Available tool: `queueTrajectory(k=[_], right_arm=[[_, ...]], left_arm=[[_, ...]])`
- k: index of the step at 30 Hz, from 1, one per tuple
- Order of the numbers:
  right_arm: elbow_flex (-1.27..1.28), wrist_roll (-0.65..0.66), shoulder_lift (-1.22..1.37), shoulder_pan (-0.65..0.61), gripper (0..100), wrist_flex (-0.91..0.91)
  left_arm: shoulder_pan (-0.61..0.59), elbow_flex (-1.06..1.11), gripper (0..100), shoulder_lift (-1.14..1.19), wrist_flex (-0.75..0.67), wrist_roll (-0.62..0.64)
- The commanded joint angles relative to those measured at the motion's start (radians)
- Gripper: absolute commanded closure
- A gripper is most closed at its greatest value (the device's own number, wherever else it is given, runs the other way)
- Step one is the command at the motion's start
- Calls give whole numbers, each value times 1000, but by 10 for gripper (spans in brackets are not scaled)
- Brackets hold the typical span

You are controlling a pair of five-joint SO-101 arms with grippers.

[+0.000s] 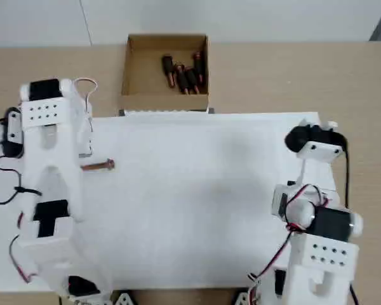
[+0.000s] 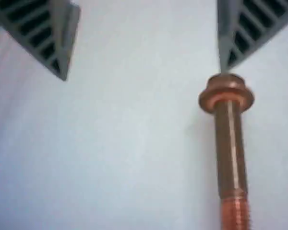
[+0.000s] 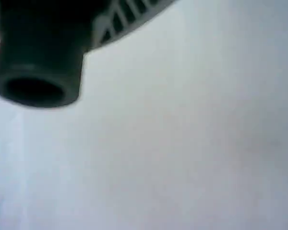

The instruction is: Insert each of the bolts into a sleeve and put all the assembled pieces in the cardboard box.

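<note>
While the left claw [image 2: 143,69] hangs spread wide over the white sheet [image 1: 203,190], one fingertip [image 2: 224,57] touches the head of the copper bolt [image 2: 228,143] lying flat there. The right claw [image 1: 303,140] seems clenched on a black sleeve [image 3: 38,72], its fingers mostly hidden. Assembled pieces [image 1: 184,71] lie in the cardboard box [image 1: 143,70] on the tabletop [image 1: 273,70].

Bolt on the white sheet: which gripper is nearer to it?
Left. The left gripper hangs open over the bolt, one fingertip by its head. The right gripper is far across the sheet, shut on a black sleeve.
</note>
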Motion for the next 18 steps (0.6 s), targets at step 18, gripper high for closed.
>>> queueTrajectory(k=[18], right_arm=[[-8,5,-19,42,995,7]], left_arm=[[0,-42,804,-9,31,-1039]])
